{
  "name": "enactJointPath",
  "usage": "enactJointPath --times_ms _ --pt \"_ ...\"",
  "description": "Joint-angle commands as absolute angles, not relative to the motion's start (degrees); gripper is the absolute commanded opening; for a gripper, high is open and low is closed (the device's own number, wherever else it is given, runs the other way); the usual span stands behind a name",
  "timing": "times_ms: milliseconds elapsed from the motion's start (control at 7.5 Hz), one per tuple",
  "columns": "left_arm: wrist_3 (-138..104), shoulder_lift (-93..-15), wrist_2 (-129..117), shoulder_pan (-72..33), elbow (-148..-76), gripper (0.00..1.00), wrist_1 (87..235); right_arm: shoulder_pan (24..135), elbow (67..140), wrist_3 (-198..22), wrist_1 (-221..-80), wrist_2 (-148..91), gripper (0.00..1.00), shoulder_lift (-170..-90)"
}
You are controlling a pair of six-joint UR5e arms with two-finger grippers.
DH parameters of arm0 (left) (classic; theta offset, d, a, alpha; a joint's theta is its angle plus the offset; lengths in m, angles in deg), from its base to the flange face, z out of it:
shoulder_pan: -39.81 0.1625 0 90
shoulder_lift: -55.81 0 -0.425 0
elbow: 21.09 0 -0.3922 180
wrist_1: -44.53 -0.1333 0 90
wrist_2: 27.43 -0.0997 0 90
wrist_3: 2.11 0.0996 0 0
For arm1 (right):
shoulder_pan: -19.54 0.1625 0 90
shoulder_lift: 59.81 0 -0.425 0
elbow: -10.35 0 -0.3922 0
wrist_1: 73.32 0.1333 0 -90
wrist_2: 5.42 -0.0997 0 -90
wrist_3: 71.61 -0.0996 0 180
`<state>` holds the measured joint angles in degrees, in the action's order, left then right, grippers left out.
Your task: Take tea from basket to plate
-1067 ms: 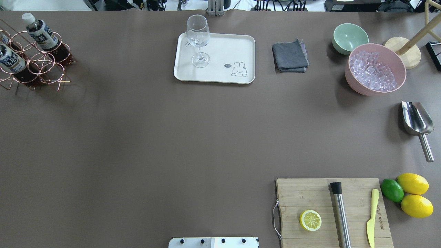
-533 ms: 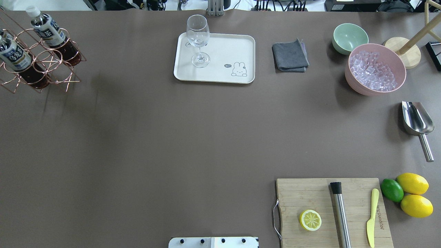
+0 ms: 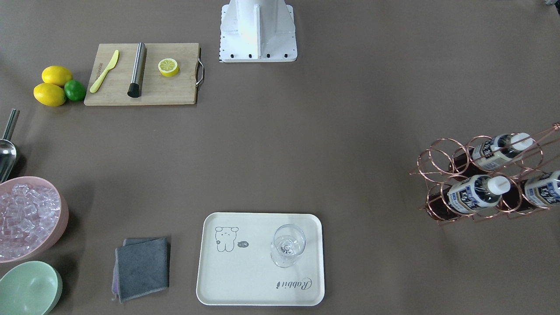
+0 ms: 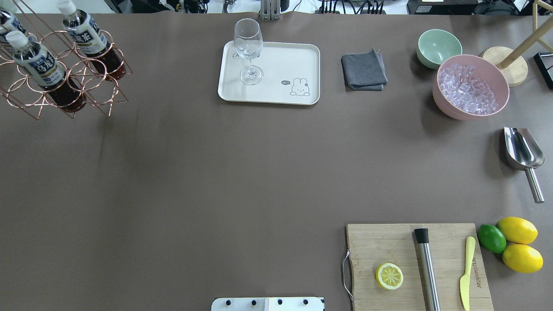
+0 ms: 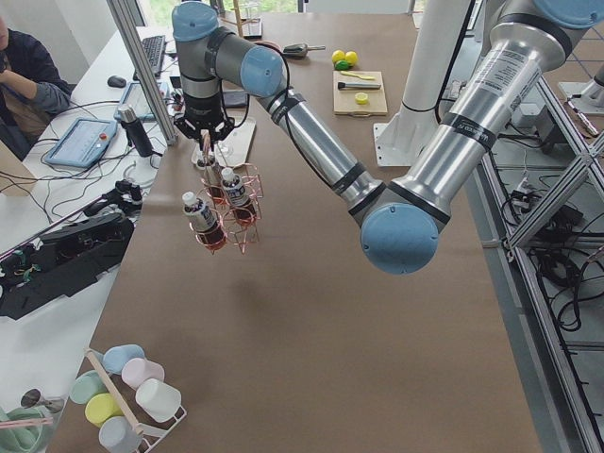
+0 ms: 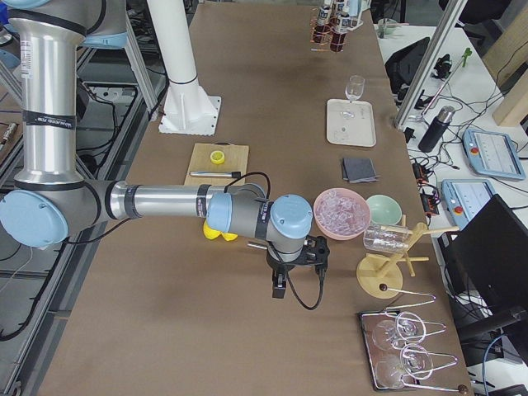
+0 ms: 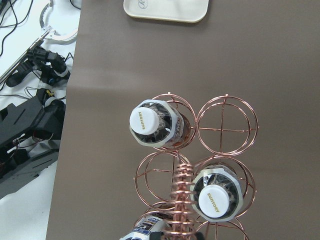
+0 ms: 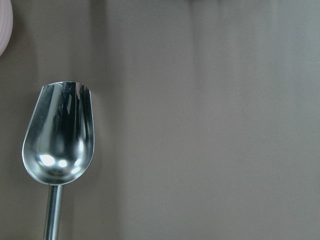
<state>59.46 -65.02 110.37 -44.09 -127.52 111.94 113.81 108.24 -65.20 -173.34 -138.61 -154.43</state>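
Observation:
The copper wire basket (image 4: 98, 90) hangs by its coiled handle (image 7: 181, 195) under my left gripper (image 5: 206, 134), above the table's far left; it also shows in the front view (image 3: 439, 140). Three tea bottles lie in its rings (image 4: 41, 69) (image 4: 88, 36) (image 3: 542, 188); two white caps face the left wrist camera (image 7: 150, 120) (image 7: 218, 200). The left gripper's fingers are shut on the handle. The cream plate (image 4: 276, 93) (image 3: 245, 280) lies at the far middle, right of the basket. My right gripper (image 6: 285, 285) hovers over the table's right side; I cannot tell its state.
A wine glass (image 4: 248, 52) stands on the plate's left part. A grey cloth (image 4: 363, 71), mint bowl (image 4: 438, 46) and pink bowl of ice (image 4: 471, 86) lie to the right. A steel scoop (image 4: 522, 153) and a cutting board (image 4: 389, 246) are on the right side.
The basket with its bottles has moved to the right, toward the plate. A third bottle has come into the overhead view. Nothing else has moved.

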Motion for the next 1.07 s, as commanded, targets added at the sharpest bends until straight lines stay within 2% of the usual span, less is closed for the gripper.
enactJointPath --times_ms 0,400,667,933 --pt "48.83 -68.01 110.04 -36.34 -133.66 0.0 112.03 113.67 108.26 -65.28 -173.34 -138.66 1.0 -154.38" --pt "31.97 -76.69 104.18 -19.05 -135.34 0.0 112.38 111.66 108.0 -64.14 -173.25 -138.58 1.0 -153.86" --pt "22.89 -81.98 98.29 -9.63 -134.73 0.0 112.65 109.19 108.08 -64.92 -165.57 -138.48 1.0 -153.59" --pt "18.39 -84.71 92.91 -2.59 -134.46 0.0 112.73 105.77 111.85 -67.2 -163.32 -137.96 1.0 -147.91"
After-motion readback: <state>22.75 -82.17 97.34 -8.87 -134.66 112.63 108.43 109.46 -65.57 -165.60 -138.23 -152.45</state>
